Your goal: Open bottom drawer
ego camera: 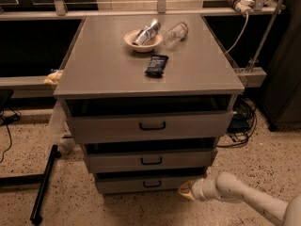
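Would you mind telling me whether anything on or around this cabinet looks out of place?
Two of the things on the cabinet top: a clear bottle lies on its side beside the bowl, and a can leans tilted in that bowl. Nothing looks spilled. The end effector sits low near the bottom drawer's right end.

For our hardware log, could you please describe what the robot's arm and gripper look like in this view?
The arm is a smooth, rounded, cream-white tube with a ribbed collar near the wrist; no cables show on it. The gripper at its end is a small, tapered, yellowish-tan tip, low beside the right end of the bottom drawer.
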### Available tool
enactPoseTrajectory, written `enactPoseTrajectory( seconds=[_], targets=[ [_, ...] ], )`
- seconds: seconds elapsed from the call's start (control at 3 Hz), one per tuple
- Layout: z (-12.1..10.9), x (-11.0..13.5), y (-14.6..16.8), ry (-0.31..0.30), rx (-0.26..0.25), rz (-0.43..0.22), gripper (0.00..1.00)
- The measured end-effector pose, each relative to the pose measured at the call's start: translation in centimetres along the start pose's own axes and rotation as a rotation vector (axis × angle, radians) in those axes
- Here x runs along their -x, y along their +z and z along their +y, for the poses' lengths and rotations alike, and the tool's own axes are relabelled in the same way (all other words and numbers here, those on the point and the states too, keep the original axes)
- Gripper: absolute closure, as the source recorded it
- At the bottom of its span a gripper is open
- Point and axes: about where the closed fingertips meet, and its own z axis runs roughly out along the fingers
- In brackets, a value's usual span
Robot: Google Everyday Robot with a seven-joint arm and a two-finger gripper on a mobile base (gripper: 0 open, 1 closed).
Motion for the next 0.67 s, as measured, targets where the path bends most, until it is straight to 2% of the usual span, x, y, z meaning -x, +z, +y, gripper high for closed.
enactPoseTrajectory(
  seconds=[0.33,0.67],
  targets=[
    [0.3,-0.1,0.0,-0.012,0.001,0.011,1.00],
    [0.2,-1.8,0.8,-0.043,-0.013,0.031,0.81]
  ],
)
